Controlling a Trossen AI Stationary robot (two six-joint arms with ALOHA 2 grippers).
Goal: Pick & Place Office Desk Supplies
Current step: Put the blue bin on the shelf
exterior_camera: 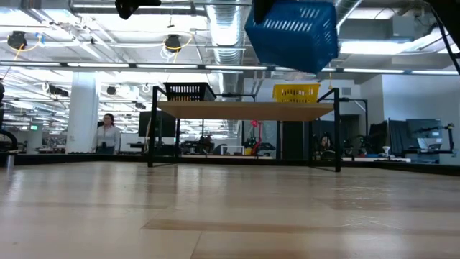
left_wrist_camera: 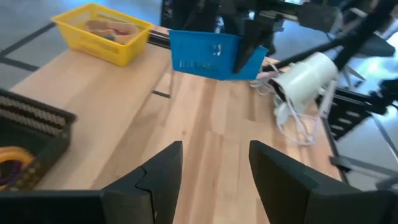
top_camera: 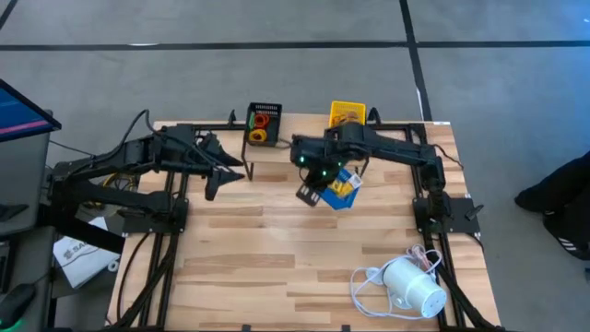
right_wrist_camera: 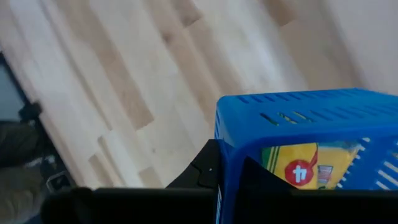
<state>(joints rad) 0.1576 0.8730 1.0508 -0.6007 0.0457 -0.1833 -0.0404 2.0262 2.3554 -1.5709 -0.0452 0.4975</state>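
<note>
My right gripper [top_camera: 323,180] is shut on a blue tray [top_camera: 345,190] and holds it high over the middle of the table; the low view shows the blue tray [exterior_camera: 291,32] well clear of the wood. Inside the tray lies a yellow pack with a red mark [right_wrist_camera: 298,167]. My left gripper [left_wrist_camera: 214,177] is open and holds nothing, in the air over the table's far left part [top_camera: 219,175]. A black mesh tray [top_camera: 262,123] with coloured rubber bands [left_wrist_camera: 11,163] and a yellow tray [top_camera: 348,114] with tan pieces [left_wrist_camera: 109,28] stand at the far edge. My right gripper holds the blue tray by one wall at its rim [right_wrist_camera: 225,155], with one finger [right_wrist_camera: 204,169] outside the wall and the other inside. The fingers come from above, pointing steeply down. The tray hangs below them, slightly tilted and lifted clear of the table.
A white cylindrical device [top_camera: 412,286] with a loose white cord [top_camera: 369,281] lies at the near right corner. Bare wood [top_camera: 267,258] stretches across the table's middle and near left. A person [exterior_camera: 108,135] stands far off in the room behind.
</note>
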